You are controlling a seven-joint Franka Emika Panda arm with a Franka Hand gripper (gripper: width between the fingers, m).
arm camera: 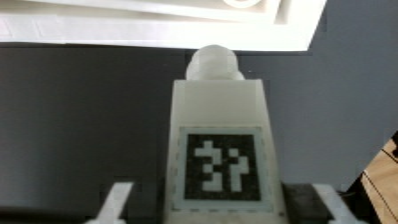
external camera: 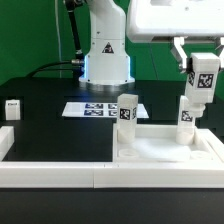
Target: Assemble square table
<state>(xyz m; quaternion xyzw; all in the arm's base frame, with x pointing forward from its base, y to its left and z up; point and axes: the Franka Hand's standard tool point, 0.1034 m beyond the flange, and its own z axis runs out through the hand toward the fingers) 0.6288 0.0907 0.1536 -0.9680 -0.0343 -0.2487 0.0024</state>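
The white square panel [external camera: 165, 150] lies flat at the exterior view's front right. Two white tagged legs stand upright on it, one at its left corner [external camera: 127, 112] and one at its right [external camera: 187, 118]. My gripper [external camera: 200, 68] is shut on a third tagged leg [external camera: 204, 82] and holds it in the air, slightly tilted, just above the right-hand leg. In the wrist view this leg [arm camera: 222, 130] fills the middle between my fingers [arm camera: 121, 202], with my gripper [arm camera: 224, 208] around its tagged end and part of the panel [arm camera: 178, 20] beyond it. A fourth leg [external camera: 13, 108] stands far left.
The marker board [external camera: 95, 108] lies in front of the robot base [external camera: 105, 60]. A long low white border rail [external camera: 50, 172] runs along the front and up the left side. The table top is black.
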